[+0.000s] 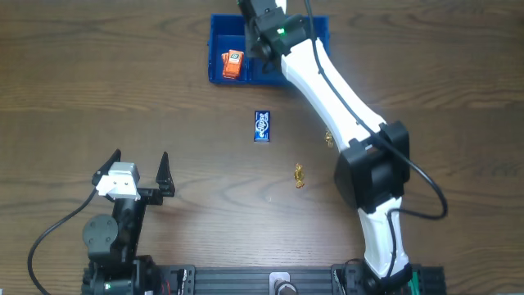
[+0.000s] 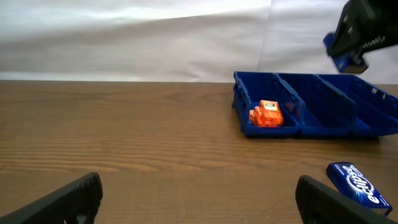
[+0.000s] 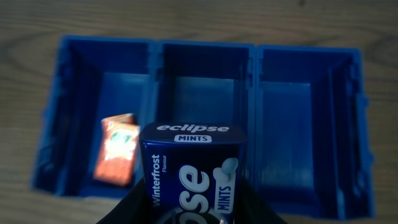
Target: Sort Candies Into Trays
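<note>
While the right tool [image 1: 260, 45] pinches a blue mint tin [image 3: 189, 165], it hangs above the middle compartment [image 3: 202, 93] of the blue tray [image 3: 205, 45].

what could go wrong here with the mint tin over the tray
The blue mint tin in the right tool hangs near the divider beside the orange candies; released here, it might drop in with them. It could also catch the divider and rest tilted instead of settling in the tray.

White brand and flavour lettering on the blue tin [image 3: 191, 171] — label on the orange packet [image 3: 116, 155] illegible.
</note>
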You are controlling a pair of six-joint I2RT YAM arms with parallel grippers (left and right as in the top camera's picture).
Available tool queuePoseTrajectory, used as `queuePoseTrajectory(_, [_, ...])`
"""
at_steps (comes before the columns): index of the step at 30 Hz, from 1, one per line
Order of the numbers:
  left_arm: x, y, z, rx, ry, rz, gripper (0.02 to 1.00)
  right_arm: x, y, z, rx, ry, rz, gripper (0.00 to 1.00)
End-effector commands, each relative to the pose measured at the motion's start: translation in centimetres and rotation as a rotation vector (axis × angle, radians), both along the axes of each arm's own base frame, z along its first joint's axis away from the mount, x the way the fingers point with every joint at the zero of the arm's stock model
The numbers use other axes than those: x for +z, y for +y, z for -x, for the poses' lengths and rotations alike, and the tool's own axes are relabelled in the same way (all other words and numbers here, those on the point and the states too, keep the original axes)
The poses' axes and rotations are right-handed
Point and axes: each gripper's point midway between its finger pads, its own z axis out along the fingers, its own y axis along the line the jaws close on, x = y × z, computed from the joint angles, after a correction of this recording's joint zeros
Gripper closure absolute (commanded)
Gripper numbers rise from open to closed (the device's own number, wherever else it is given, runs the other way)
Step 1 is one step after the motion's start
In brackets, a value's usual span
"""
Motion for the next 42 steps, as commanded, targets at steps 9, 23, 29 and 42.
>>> queuePoseTrajectory(9, [-1.6,0.0,0.1,-0.006,0.044,-0.010,0.023,-0.9,-0.2,-3.5,0.021,-0.063,-0.028,0.755])
queuePoseTrajectory(23, [-1.6,0.0,0.1,-0.006,0.044,-0.010,0.020,-0.2,-0.4,-4.2,0.035,-0.083,-0.015,0.310])
queuePoseTrajectory(29, [-1.6,0.0,0.1,-0.006,0.044,-0.010,0.020,4.6,-1.1,-0.2,-0.015,-0.024,-0.054,0.242])
queuePoseTrajectory(42, [-1.6,0.0,0.1,-0.006,0.044,-0.010,0.020,-3.7,1.5,13.1,0.070,0.462,-0.021,0.150])
